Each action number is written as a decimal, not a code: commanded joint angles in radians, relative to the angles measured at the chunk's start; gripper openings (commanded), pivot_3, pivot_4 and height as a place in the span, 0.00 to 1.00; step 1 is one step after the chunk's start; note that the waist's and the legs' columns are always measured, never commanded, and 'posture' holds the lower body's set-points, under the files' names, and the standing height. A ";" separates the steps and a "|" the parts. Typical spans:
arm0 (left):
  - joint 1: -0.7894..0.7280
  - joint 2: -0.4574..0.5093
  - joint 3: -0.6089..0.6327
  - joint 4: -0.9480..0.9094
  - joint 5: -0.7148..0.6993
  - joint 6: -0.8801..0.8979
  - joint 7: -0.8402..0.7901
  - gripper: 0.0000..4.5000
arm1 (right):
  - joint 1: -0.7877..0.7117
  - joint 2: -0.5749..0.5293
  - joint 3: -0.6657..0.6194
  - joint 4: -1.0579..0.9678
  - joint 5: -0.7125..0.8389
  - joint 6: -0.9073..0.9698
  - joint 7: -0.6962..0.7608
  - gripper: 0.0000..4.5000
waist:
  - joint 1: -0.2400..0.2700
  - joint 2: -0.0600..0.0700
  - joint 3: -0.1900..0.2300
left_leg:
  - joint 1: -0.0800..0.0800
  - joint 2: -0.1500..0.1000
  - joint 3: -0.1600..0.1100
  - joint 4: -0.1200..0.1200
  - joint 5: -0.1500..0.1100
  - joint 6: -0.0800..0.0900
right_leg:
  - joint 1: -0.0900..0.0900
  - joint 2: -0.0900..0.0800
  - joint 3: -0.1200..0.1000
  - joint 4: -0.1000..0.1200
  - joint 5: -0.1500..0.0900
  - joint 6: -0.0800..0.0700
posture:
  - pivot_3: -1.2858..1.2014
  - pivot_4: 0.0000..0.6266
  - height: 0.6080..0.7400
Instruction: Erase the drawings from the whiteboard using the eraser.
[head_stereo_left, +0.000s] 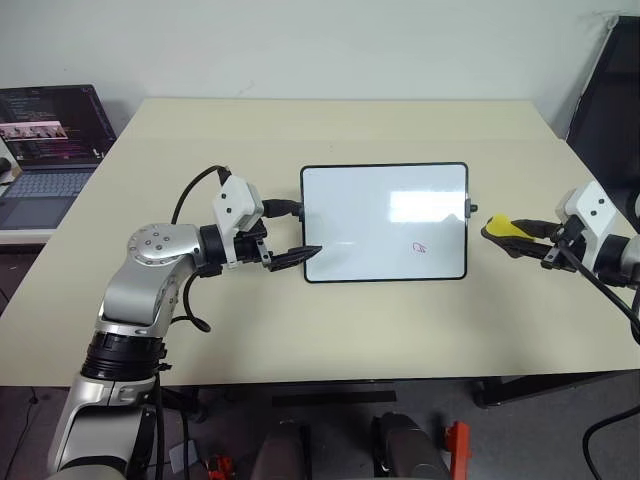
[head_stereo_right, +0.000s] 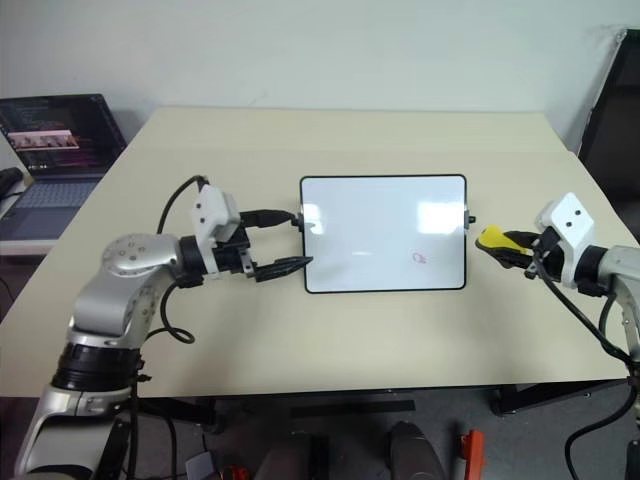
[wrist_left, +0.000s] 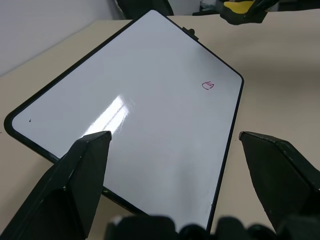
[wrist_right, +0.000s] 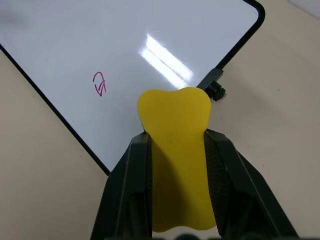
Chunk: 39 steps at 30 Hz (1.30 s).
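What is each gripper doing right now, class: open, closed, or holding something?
Left gripper: open, holding nothing, at the whiteboard's edge.
Right gripper: shut on the yellow eraser.

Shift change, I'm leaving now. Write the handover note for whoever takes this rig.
Right gripper: shut on the yellow eraser, held off the whiteboard's right edge, not touching it.
Left gripper: open, fingers at the board's left edge, one low over its corner.
Whiteboard lies flat mid-table.
Done: eraser picked up.
Left: one small red drawing at the board's lower right, nearest the eraser; wipe it off.
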 joint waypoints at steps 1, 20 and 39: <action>-0.011 -0.003 -0.001 -0.018 0.001 -0.018 -0.001 1.00 | -0.010 -0.015 -0.015 -0.015 0.004 -0.023 0.002 0.24 | 0.000 0.000 0.000 | 0.000 0.000 0.000 0.000 0.000 0.000 | 0.000 0.000 0.000 0.000 0.000 0.000 | 0.52 0.24 1.00; -0.015 -0.034 -0.019 -0.010 0.009 -0.018 0.002 1.00 | -0.106 0.213 0.295 0.161 -0.402 -0.336 -0.352 0.24 | 0.000 -0.001 0.000 | 0.001 -0.001 0.000 0.002 0.000 0.000 | 0.001 0.000 0.000 0.002 0.000 -0.001 | 0.52 0.24 1.00; -0.020 -0.032 -0.016 -0.016 0.013 -0.013 -0.002 1.00 | -0.040 0.315 0.464 0.103 -0.504 -0.335 -0.289 0.24 | -0.013 -0.007 -0.007 | 0.007 0.003 0.000 0.003 0.004 0.002 | 0.004 0.004 0.001 0.005 0.005 0.001 | 0.52 0.24 1.00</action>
